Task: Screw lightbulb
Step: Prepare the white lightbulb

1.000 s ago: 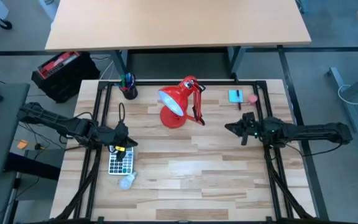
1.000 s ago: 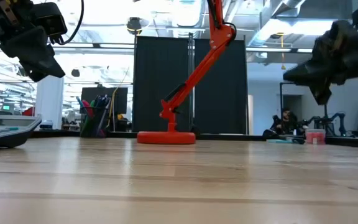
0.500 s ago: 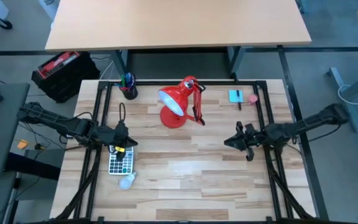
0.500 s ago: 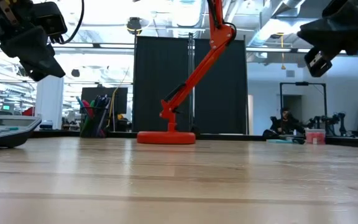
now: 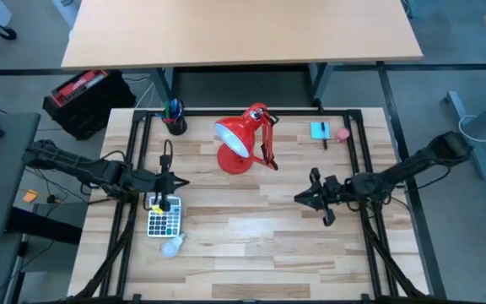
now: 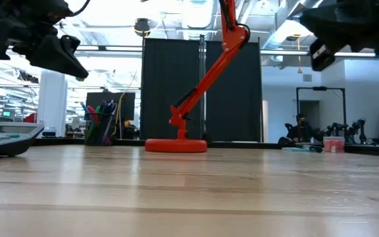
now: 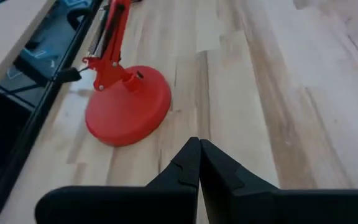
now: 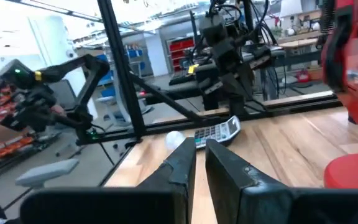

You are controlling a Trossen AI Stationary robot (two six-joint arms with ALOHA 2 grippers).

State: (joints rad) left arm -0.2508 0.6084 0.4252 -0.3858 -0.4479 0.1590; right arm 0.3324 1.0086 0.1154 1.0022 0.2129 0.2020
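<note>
Lightbulb (image 5: 172, 247) lying on the table (image 5: 251, 241) near its front-left edge, just below the calculator (image 5: 164, 221). Left gripper (image 5: 178, 181) raised above the calculator, fingers pressed together, empty. Right gripper (image 5: 298, 200) mid-table right of the red lamp (image 5: 241, 139), fingers nearly together, holding nothing.

Wood table (image 5: 251, 236) w/ black frame. On it: red lamp (image 5: 241, 143) at back middle, pen cup (image 5: 174, 120) back left, calculator (image 5: 164, 220) & lightbulb (image 5: 172, 246) front left, blue pad (image 5: 320, 130) back right.
</note>
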